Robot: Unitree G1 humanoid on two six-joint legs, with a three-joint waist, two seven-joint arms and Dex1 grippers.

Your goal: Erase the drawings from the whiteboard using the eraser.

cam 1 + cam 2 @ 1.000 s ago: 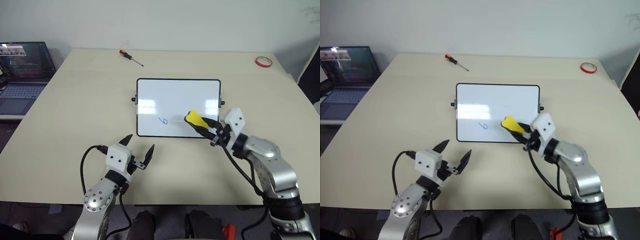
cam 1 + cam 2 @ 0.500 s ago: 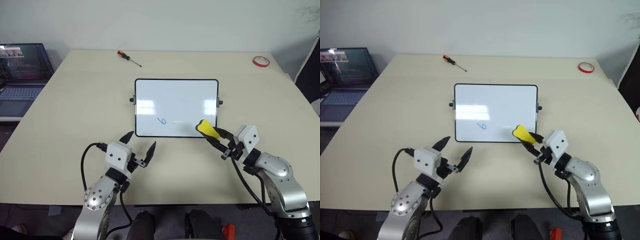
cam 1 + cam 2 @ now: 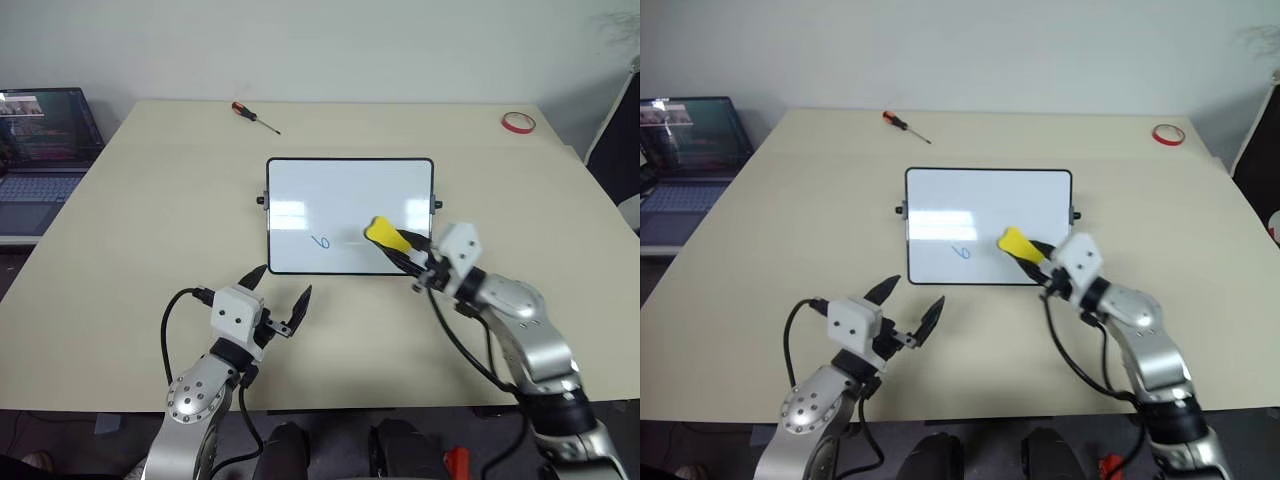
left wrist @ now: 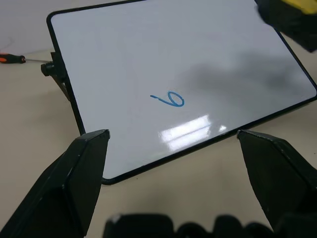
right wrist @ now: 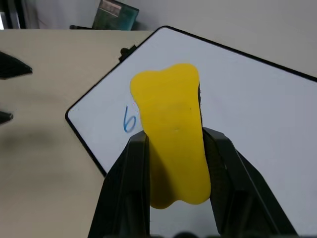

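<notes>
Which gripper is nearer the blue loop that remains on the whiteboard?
Right. The right gripper, shut on the eraser, is over the whiteboard just beside the loop. The left gripper, open, hovers off the board's near edge.

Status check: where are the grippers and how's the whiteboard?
Right gripper shut on eraser, over whiteboard. Left gripper open, idle. One blue loop left. Path clear.

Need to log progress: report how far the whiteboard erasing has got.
Most of the whiteboard looks clean. The right gripper holds the eraser over the board's lower right. One blue loop drawing remains to its left. The left gripper waits open short of the board.
</notes>
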